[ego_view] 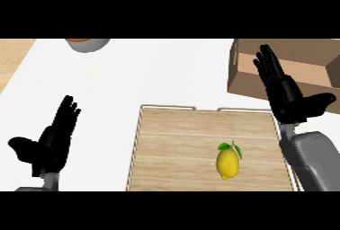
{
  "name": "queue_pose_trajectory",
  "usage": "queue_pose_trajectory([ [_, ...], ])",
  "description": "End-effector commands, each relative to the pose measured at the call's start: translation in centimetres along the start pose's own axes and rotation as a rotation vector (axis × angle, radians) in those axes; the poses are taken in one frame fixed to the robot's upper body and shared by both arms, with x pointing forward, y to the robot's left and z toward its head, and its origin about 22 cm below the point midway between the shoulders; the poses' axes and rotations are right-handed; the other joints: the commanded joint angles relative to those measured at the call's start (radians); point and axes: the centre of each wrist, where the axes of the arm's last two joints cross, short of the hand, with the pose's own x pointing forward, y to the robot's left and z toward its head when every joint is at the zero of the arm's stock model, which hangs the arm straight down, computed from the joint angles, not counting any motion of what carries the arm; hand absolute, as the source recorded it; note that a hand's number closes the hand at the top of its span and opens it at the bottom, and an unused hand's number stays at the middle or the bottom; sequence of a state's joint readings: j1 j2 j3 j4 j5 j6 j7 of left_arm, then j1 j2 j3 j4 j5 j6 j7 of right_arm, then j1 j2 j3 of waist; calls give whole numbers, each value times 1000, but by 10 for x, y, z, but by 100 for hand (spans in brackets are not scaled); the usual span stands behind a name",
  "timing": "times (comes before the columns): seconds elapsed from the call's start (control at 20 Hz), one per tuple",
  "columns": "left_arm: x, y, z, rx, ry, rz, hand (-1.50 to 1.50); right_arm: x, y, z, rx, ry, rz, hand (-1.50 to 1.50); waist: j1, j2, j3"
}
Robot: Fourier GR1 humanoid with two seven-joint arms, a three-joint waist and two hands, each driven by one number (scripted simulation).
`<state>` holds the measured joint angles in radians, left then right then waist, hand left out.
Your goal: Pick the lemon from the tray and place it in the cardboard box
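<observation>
A yellow lemon (228,162) with a green leaf lies on the wooden tray (172,148), toward its right front part. The brown cardboard box (302,69) stands open at the back right of the counter. My right hand (285,96) is open with straight fingers pointing away, held over the tray's right rim and overlapping the box's near edge; it is above and to the right of the lemon, not touching it. My left hand (53,141) is open at the left of the tray, fingers up, resting.
A grey bowl (87,44) with something orange in it shows at the top edge, back left. The white counter (153,72) meets a wooden surface (13,54) at the far left.
</observation>
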<state>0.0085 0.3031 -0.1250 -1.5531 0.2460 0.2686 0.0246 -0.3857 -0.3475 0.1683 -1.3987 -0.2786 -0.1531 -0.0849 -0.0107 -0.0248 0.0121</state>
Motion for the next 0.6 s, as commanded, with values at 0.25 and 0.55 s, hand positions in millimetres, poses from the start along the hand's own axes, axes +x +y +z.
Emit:
queue_pose_trajectory([
  [0.25, 51, 27, -18, -158, -264, -332, 0, 105, -57, 7, -306, -229, 333, -150, -144, -36, -22],
  [0.55, 55, 28, -16, -284, -256, -334, 0, 106, -65, 71, -239, -23, 699, -150, -109, -6, -17],
])
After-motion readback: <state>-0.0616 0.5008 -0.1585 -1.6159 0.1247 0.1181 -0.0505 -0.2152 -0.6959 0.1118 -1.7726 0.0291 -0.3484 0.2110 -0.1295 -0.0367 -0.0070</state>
